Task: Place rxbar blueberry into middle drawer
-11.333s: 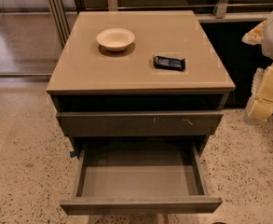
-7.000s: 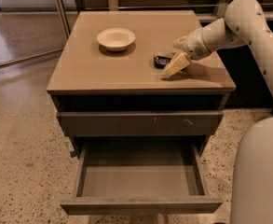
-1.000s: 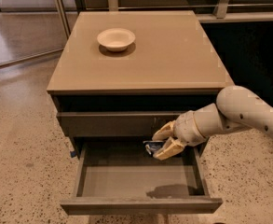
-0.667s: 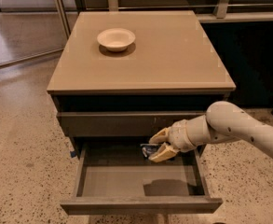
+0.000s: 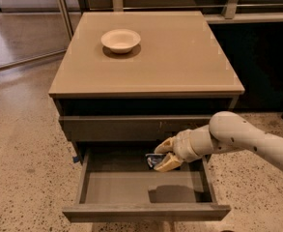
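The tool [image 5: 163, 155] hangs over the right rear of the open middle drawer [image 5: 126, 187]. Its two fingers are pinched on the rxbar blueberry [image 5: 153, 160], which is held clear of the drawer floor. The likely risks are that the wrist clips the drawer front [image 5: 131, 127] just above, or that the slick wrapper slips out early and lands on edge against the back wall.

Below the tan tabletop's [image 5: 179, 57] front edge, a cream gripper [image 5: 163, 155] clasps the black-and-blue bar [image 5: 153, 159] over the grey drawer [image 5: 121, 188].
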Available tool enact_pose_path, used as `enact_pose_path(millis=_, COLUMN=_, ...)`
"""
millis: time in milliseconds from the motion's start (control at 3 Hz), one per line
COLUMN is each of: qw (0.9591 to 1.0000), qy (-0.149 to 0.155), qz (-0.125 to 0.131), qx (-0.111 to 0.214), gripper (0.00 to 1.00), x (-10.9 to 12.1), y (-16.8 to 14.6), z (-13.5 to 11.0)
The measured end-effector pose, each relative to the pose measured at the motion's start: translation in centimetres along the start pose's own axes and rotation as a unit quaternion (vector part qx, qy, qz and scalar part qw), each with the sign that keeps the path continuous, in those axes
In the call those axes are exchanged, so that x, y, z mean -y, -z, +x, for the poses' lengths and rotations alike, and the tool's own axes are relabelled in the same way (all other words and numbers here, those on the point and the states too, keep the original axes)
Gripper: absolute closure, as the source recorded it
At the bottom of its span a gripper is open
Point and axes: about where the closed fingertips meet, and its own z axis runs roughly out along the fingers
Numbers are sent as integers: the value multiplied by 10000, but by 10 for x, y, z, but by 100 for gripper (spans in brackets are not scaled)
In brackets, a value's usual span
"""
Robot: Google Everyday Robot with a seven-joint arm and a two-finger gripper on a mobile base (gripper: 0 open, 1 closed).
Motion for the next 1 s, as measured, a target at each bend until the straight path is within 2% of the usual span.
enact_pose_path(millis=333, qw=9997, qy=-57, qz=69, qx=-208, gripper=100, x=-11, y=-35, z=46)
enact_pose_path(millis=667, qw=9994, qy=-119, qz=186, qx=-274, gripper=100, x=-16, y=-82, z=92)
enact_pose_path(millis=1000, qw=9994, qy=-119, qz=185, qx=-274, gripper=100, x=-16, y=-82, z=93)
